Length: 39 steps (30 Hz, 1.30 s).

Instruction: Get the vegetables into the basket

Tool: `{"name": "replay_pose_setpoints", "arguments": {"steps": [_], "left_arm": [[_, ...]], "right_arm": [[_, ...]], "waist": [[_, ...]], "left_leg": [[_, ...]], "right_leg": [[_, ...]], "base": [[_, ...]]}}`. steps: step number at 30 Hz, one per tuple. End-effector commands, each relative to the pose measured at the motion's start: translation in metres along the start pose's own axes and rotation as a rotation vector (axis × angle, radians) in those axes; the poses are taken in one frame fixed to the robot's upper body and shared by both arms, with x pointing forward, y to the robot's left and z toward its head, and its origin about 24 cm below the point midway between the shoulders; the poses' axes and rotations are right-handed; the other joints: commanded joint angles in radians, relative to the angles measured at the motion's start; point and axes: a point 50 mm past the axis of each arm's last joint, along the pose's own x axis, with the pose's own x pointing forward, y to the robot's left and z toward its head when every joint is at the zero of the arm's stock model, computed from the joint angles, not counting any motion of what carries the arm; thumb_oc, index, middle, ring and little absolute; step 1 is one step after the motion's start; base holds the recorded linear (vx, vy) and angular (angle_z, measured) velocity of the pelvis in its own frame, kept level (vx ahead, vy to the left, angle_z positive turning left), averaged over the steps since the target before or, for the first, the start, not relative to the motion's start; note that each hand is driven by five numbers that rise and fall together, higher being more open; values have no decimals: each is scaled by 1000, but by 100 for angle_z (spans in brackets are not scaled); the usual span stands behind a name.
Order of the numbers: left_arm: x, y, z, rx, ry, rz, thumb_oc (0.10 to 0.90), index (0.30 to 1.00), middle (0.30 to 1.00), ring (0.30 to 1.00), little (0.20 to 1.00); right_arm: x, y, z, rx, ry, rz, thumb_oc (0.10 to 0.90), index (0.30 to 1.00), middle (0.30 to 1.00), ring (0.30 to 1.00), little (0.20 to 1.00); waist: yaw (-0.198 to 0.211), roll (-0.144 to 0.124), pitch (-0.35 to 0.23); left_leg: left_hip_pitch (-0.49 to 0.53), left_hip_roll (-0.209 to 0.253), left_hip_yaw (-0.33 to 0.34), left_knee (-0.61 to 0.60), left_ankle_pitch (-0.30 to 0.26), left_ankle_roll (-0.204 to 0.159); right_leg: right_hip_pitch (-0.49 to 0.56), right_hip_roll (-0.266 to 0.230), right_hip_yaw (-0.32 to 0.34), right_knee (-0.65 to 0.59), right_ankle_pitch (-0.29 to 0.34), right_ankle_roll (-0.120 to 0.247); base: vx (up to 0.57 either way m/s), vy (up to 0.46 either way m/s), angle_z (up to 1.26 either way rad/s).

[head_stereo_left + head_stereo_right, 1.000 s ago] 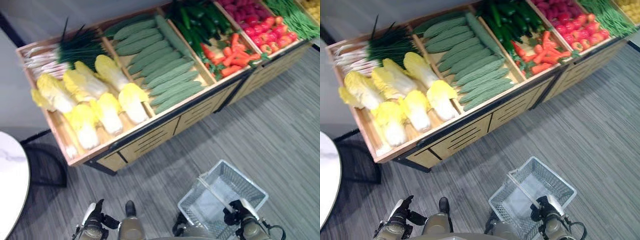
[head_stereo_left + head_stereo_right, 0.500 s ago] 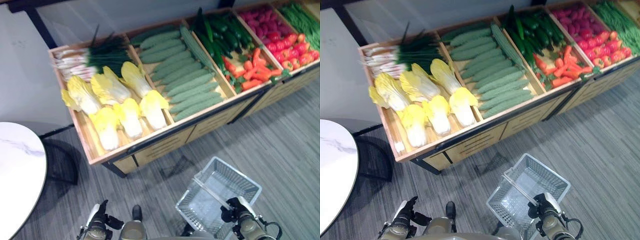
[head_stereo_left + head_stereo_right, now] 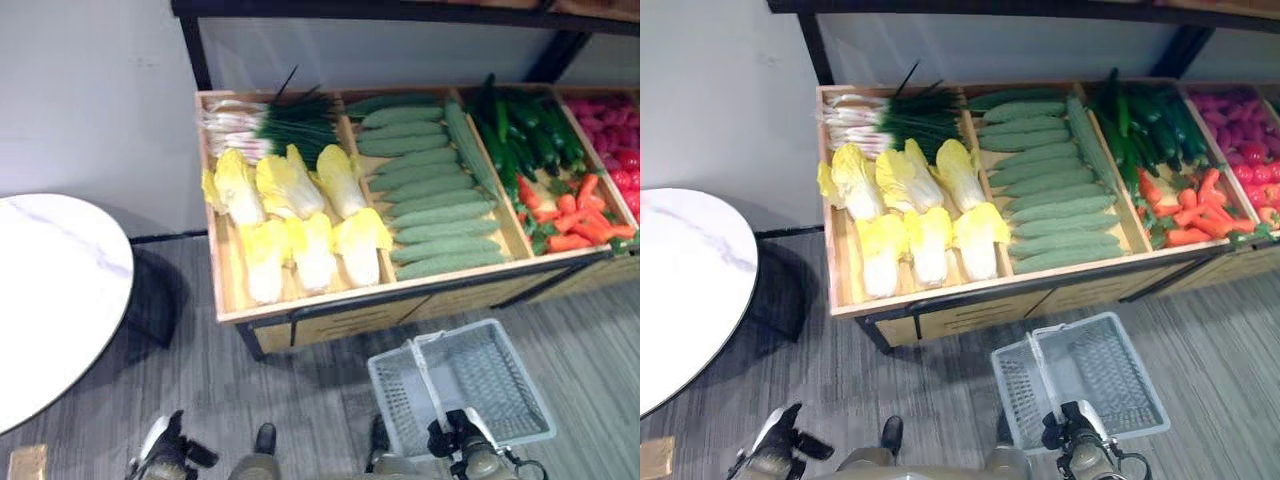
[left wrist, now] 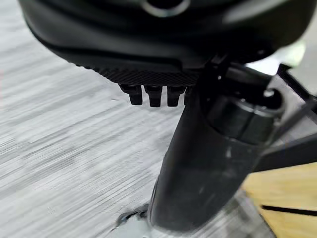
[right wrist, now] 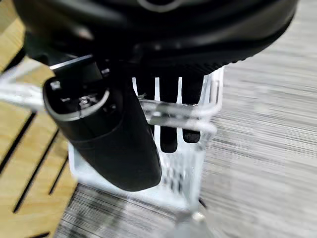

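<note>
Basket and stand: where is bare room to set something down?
The basket, held by the right hand, is empty. The round white table is bare too. The stand's cabbage bin and cucumber bin are crowded.

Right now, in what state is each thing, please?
basket: empty, carried by its handle
right hand: curled round the basket's handle
left hand: low at the side, holding nothing
cabbages: lying in the stand's left bin
cucumbers: stacked in the next bin

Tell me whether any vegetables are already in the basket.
No. In the left eye view the basket hanging from the right hand shows only its bare mesh bottom, with no vegetables in it.
</note>
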Motion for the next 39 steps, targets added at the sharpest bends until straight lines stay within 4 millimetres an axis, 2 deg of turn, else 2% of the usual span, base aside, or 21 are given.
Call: {"name": "replay_pose_setpoints", "arguments": {"steps": [1,2,3,5,10,11,12,14,19,21,22,27,28,29,30,32,33,34,37,38,39], "left_arm": [[5,2,28,-44,-67,24,900,1000,1000,1000,1000],[5,2,28,-44,-67,24,900,1000,1000,1000,1000],[5,-2,29,-64,-65,18,900,1000,1000,1000,1000],[3,-9,33,-83,-72,6,900,1000,1000,1000,1000],[0,-19,29,-207,-32,12,900,1000,1000,1000,1000],[-1,-22,25,-275,-6,24,900,1000,1000,1000,1000],[0,-15,27,-392,1,88,900,1000,1000,1000,1000],[0,-8,27,-495,5,144,900,1000,1000,1000,1000],[4,39,35,-917,-10,411,900,1000,1000,1000,1000],[4,81,28,-1124,18,611,900,1000,1000,1000,1000],[3,96,22,-1149,35,683,900,1000,1000,1000,1000],[-9,155,26,-1085,-78,904,900,1000,1000,1000,1000],[-14,171,34,-1042,-140,953,900,1000,1000,1000,1000],[-23,190,51,-1022,-255,1001,900,1000,1000,1000,1000],[-27,194,58,-1016,-299,1018,900,1000,1000,1000,1000],[-45,209,93,-977,-508,1044,900,1000,1000,1000,1000],[-45,208,93,-975,-507,1045,900,1000,1000,1000,1000],[-57,213,112,-955,-628,1045,900,1000,1000,1000,1000],[-75,203,149,-921,-812,980,900,1000,1000,1000,1000],[-77,201,155,-912,-837,964,900,1000,1000,1000,1000],[-90,192,179,-865,-959,899,900,1000,1000,1000,1000]], "right_arm": [[4,-38,-8,-42,15,-105,400,300,300,300,300],[4,-38,-8,-42,15,-105,400,300,300,300,300],[3,-40,-11,-48,22,-110,400,300,300,300,300],[1,-41,-20,-45,51,-118,400,300,300,300,300],[-3,-37,-35,-31,106,-114,400,300,300,300,300],[-5,-33,-41,-45,128,-104,400,300,300,300,300],[-7,-28,-45,-49,140,-94,400,300,300,300,300],[-9,-22,-49,-59,150,-81,400,300,300,300,300],[-12,-13,-54,-55,155,-74,400,300,300,300,300],[-12,-12,-52,-62,141,-75,400,300,300,300,300],[-12,-14,-52,-64,139,-78,400,300,300,300,300],[-14,-13,-57,-74,138,-75,400,300,300,300,300],[-15,-12,-58,-74,139,-73,400,300,300,300,300],[-15,-11,-58,-75,131,-69,400,300,300,300,300],[-16,-9,-57,-73,127,-65,400,300,300,300,300],[-16,-8,-60,-68,137,-64,400,300,300,300,300],[-16,-8,-60,-68,137,-64,400,300,300,300,300],[-17,-7,-59,-62,136,-64,400,300,300,300,300],[-15,-8,-56,-69,129,-57,400,300,300,300,300],[-14,-8,-53,-74,118,-55,400,300,300,300,300],[-13,-10,-50,-86,108,-51,400,300,300,300,300]], "waist": [[-2,8,18],[-2,8,18],[-6,16,15],[-12,27,14],[-25,43,-4],[-25,45,-14],[-24,42,-19],[-22,39,-23],[-18,23,-32],[-20,12,-40],[-20,12,-45],[-18,6,-55],[-18,4,-58],[-18,3,-58],[-17,1,-59],[-14,-2,-58],[-14,-1,-58],[-13,-2,-55],[-19,0,-53],[-23,1,-53],[-27,4,-51]], "left_leg": [[-40,110,23,8,47,-48],[-40,110,23,8,47,-48],[-44,123,29,2,70,-65],[-52,128,36,0,94,-77],[-48,130,90,-13,102,-88],[-39,128,103,-13,92,-86],[-36,123,109,-13,81,-84],[-35,118,106,-13,71,-82],[-38,99,89,-13,53,-78],[-35,91,93,-13,43,-78],[-33,90,95,-13,40,-78],[-27,83,99,-13,32,-75],[-24,83,101,-13,30,-75],[-23,82,102,-13,30,-75],[-22,82,102,-13,30,-75],[-25,83,98,-13,30,-75],[-24,83,98,-13,30,-75],[-26,83,95,-13,31,-75],[-29,82,96,-13,30,-75],[-28,82,99,-13,31,-75],[-26,82,103,-13,30,-75]], "right_leg": [[14,-17,-8,40,-51,67],[15,-17,-9,40,-51,67],[29,-7,-33,22,-53,63],[43,-8,-57,8,-53,62],[53,-19,-86,1,-54,67],[54,-27,-85,1,-50,70],[59,-35,-86,1,-45,73],[62,-43,-91,1,-44,76],[73,-64,-105,1,-33,88],[76,-78,-108,1,-25,96],[77,-81,-108,1,-24,99],[82,-90,-105,1,-22,106],[82,-91,-104,1,-21,108],[82,-91,-103,1,-21,108],[82,-92,-101,1,-21,109],[82,-93,-102,1,-21,109],[82,-93,-103,1,-22,109],[82,-94,-104,1,-21,110],[81,-97,-105,1,-20,110],[80,-98,-102,1,-19,109],[78,-99,-99,1,-19,109]], "base": [[59,-131,-7],[68,-152,-9],[53,-113,-4],[47,-84,11],[36,6,29],[41,49,-1],[32,53,-12],[8,47,-5],[6,55,11],[2,83,8],[5,59,1],[14,38,-1],[16,20,-3],[8,11,-3],[0,0,0],[0,0,0],[0,0,0],[0,0,0],[0,0,0],[-34,8,1],[-24,9,-4]]}}
